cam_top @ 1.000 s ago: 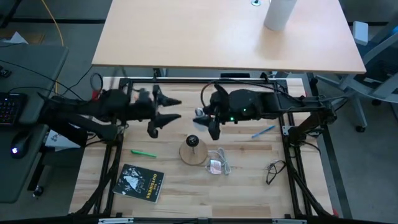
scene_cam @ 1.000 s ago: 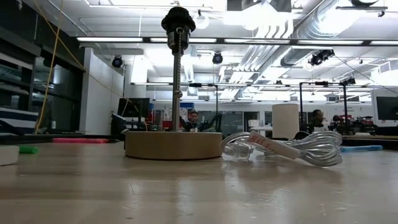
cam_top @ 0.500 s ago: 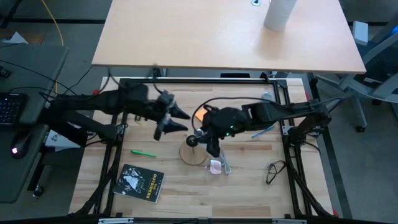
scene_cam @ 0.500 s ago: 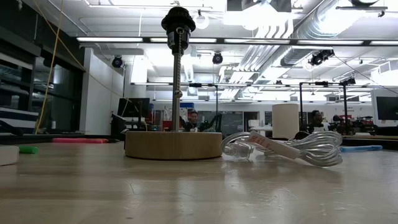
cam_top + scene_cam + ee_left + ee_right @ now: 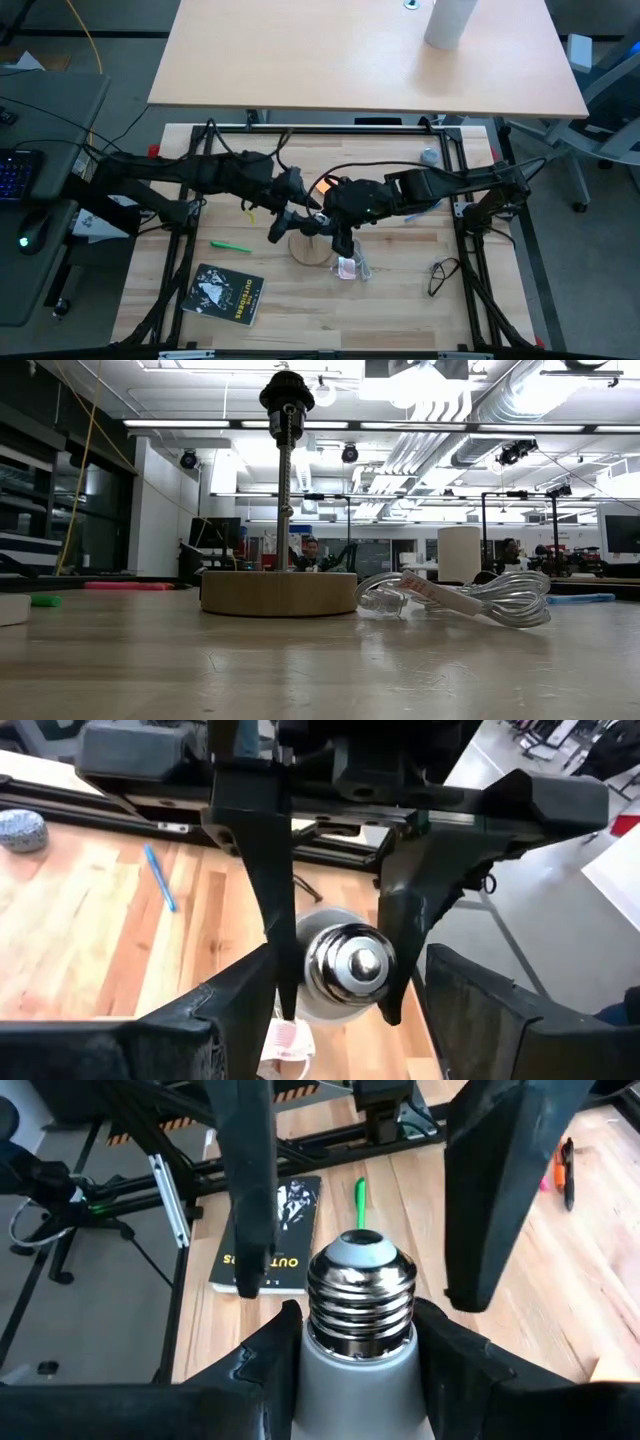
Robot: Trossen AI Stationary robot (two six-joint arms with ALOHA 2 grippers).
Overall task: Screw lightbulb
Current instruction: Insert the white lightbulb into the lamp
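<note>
The lightbulb (image 5: 360, 1295), a white globe with a silver threaded base, hangs in the air above the lamp, with my right gripper (image 5: 326, 217) shut on it. The lamp is a tan wooden disc (image 5: 278, 592) carrying a black socket (image 5: 287, 392) on an upright rod; from above the disc (image 5: 310, 250) shows just below both grippers. My left gripper (image 5: 290, 214) faces the bulb's base end (image 5: 352, 960) from the table's left, open. Its fingers (image 5: 247, 1190) stand on either side of the threaded base, apart from it. Neither gripper shows in the low view. My right gripper pinches the bulb's white globe (image 5: 355, 1380) between its two fingers (image 5: 270, 1365), just behind the threaded base. The fingers come from the table's right, slanting down. The bulb is lifted clear, its threaded base (image 5: 362, 1305) pointing away from the wrist toward my left gripper.
A clear cord bundle with a small packet (image 5: 350, 266) lies right of the disc. A green pen (image 5: 231, 245) and a black book (image 5: 228, 293) lie at the near left. A blue pen (image 5: 425, 210), glasses (image 5: 440, 275) and an orange note (image 5: 322, 184) lie around.
My left gripper has gone toward the table's right and near edge, up to the bulb, and has tipped from nearly level to slanting somewhat down. My right gripper has sunk toward the lamp with the bulb, mostly in the first half second. The bulb stays in its hold.
</note>
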